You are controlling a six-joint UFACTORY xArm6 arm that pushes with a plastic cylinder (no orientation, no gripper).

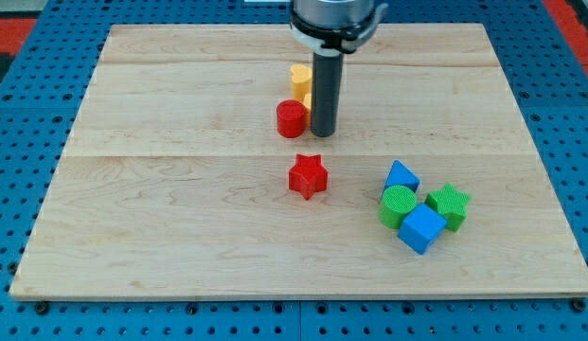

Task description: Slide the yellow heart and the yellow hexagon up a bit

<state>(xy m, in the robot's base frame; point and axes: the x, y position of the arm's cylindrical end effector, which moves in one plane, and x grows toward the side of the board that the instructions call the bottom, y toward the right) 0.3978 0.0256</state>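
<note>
Nearest, at the view's bottom right: blue cube point(421, 228), green cylinder point(399, 206), green star point(450, 205), blue triangle point(401, 176), clustered; red star point(308, 176) mid-table point(180, 227). All well clear.

Farther up: my tip point(323, 134) just right of red cylinder point(292, 118), below the yellow pair. No claw here, only the rod.

Risk, as judged: off-centre push scattering the pair, or dragging the red cylinder along.

Yellow heart point(299, 76) partly hidden; yellow hexagon point(307, 99) nearly all behind the rod, shape unreadable.
</note>
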